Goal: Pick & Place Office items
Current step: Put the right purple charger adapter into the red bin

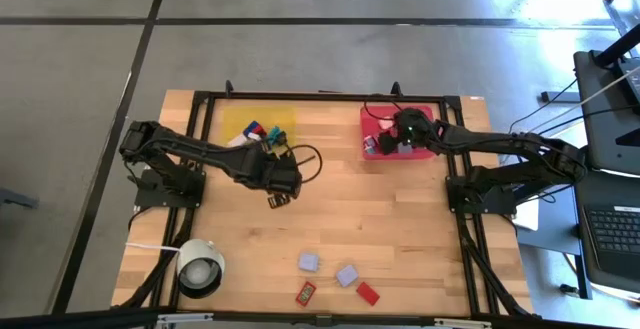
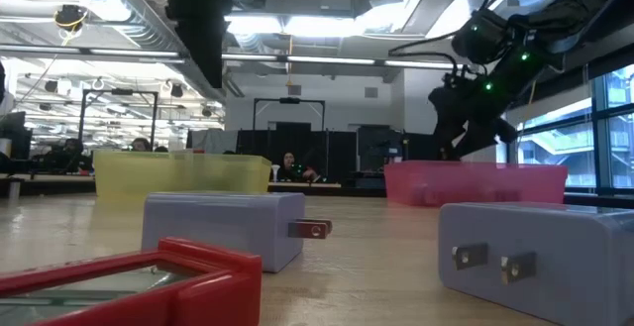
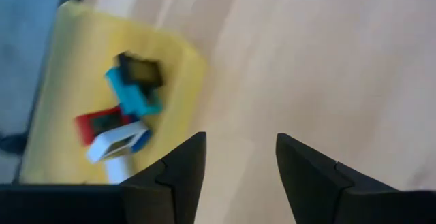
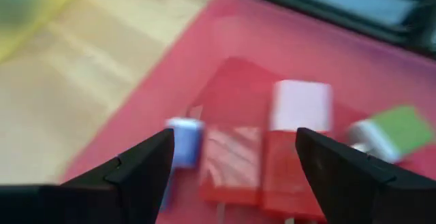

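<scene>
Four office items lie flat near the table's near edge: two lilac blocks (image 1: pixel 308 262) (image 1: pixel 346 274) and two red ones (image 1: pixel 306 293) (image 1: pixel 368 293). In the low view the lilac blocks (image 2: pixel 223 227) (image 2: pixel 535 257) and a red one (image 2: pixel 129 286) fill the foreground. More items lie in the yellow tray (image 1: pixel 285 121) and the red tray (image 1: pixel 428 151). My left gripper (image 1: pixel 279 199) (image 3: pixel 238 142) is open over bare wood, just nearward of the yellow tray (image 3: pixel 61 101). My right gripper (image 1: pixel 383 144) (image 4: pixel 235 139) hangs open above the red tray (image 4: pixel 225 20), over red, white, blue and green pieces.
A white round cylinder with a dark centre (image 1: pixel 200 267) stands at the near left corner. A dark cable (image 1: pixel 305 159) loops beside the left wrist. The middle of the table between the trays and the near items is bare wood.
</scene>
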You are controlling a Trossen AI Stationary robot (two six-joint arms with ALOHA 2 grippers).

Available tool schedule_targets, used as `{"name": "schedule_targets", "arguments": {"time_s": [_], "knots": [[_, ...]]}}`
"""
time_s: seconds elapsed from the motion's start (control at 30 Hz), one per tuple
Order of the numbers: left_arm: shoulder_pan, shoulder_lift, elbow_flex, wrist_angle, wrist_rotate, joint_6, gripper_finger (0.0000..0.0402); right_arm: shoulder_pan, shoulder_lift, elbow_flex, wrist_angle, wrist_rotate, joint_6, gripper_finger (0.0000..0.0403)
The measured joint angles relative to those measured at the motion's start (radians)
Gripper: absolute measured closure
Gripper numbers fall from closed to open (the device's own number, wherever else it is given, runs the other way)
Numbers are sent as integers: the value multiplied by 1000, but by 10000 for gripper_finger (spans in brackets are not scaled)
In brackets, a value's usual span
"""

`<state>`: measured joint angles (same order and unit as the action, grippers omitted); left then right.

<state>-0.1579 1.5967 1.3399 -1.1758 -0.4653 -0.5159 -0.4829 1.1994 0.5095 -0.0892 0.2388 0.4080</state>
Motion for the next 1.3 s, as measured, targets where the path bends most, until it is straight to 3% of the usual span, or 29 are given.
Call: {"name": "schedule_targets", "arguments": {"time_s": [0.13,0.3,0.6,0.9,1.07,1.3], "knots": [[-50,0,0,60,40,6,203,48,-15,0,0,-79,-4,92],[-94,0,0,24,-13,-60,180,185,-16,0,2,-98,-1,92],[-110,0,0,-78,-46,-161,173,568,-11,0,45,-105,42,92],[-110,0,0,-78,-67,-198,173,913,0,0,135,-155,-154,92],[-110,0,0,-78,-66,-207,174,1006,58,0,368,-147,-264,92],[-110,0,0,-78,-48,-206,174,1038,190,1,577,-209,-266,92]]}}
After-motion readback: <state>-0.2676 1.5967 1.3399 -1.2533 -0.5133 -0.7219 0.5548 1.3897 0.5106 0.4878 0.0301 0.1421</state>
